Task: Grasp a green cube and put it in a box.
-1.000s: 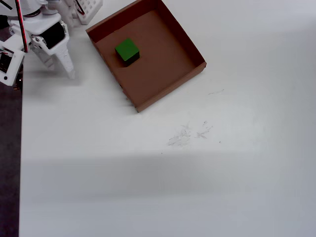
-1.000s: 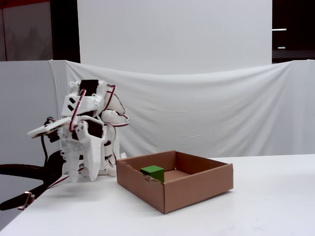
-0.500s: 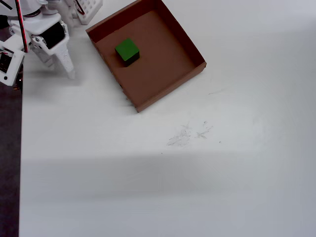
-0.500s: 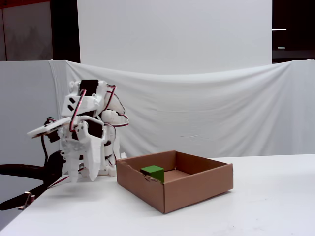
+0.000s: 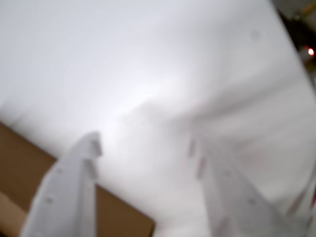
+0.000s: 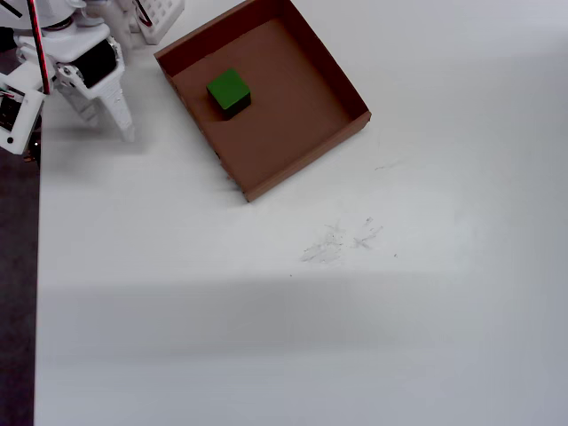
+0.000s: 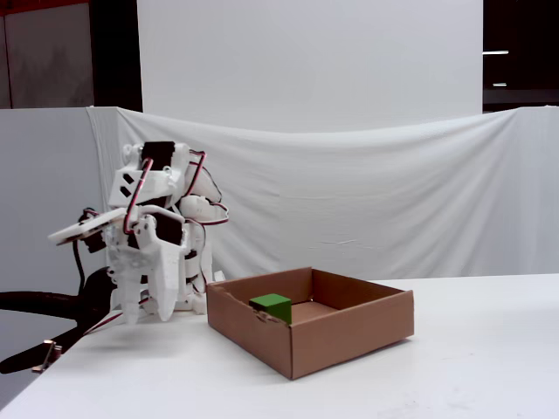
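Observation:
The green cube (image 6: 228,89) lies on the floor of the brown cardboard box (image 6: 302,155), near its left wall in the overhead view. In the fixed view the cube (image 7: 271,305) shows inside the box (image 7: 341,336). My gripper (image 6: 111,130) hangs over the white table to the left of the box, apart from it, with its fingers pointing down. In the blurred wrist view the gripper (image 5: 144,143) is open, with only white table between the fingers and a corner of the box (image 5: 19,168) at the lower left. The fixed view shows the gripper (image 7: 148,312) just above the table.
A white gridded block (image 6: 160,13) stands at the top edge beside the arm's base. The table's left edge (image 6: 37,266) runs close to the gripper. Faint scuff marks (image 6: 337,241) lie in the middle of the white table. A white cloth backdrop (image 7: 367,201) hangs behind.

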